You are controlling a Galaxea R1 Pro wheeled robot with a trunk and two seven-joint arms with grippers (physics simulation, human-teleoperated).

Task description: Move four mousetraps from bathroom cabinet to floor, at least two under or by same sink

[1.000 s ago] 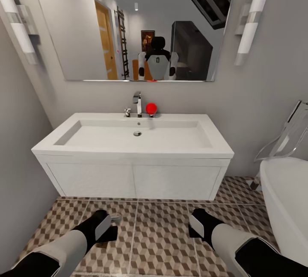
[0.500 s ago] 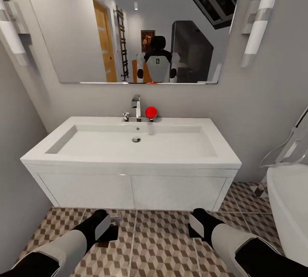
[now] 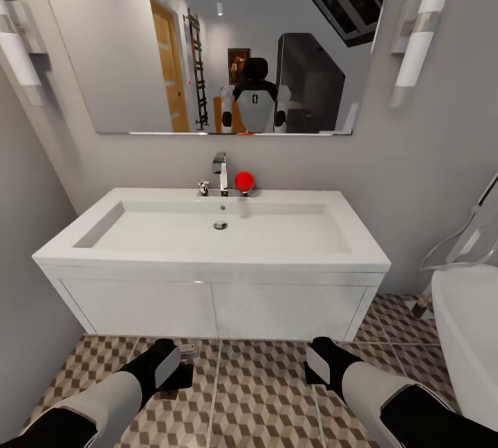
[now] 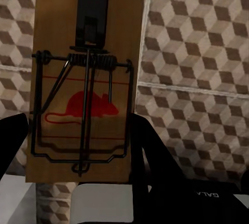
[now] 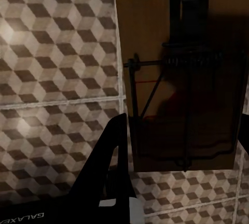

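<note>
The white sink with chrome tap and red ball stands straight ahead on its white vanity. Both arms hang low over the cube-patterned bathroom floor in front of it. My left gripper is shut on a tan mousetrap with a red mouse print and dark wire spring. My right gripper is shut on a second mousetrap, which is in shadow. In the head view the left gripper and right gripper sit just short of the vanity doors. The cabinet is in view.
A white bathtub with a chrome fitting crowds the right side. A grey wall closes in at the left. The mirror above the sink reflects the robot and a wooden door behind it.
The whole view has drawn nearer to the sink over the first half second and then held still. Both grippers keep their mousetraps in the same pose.
</note>
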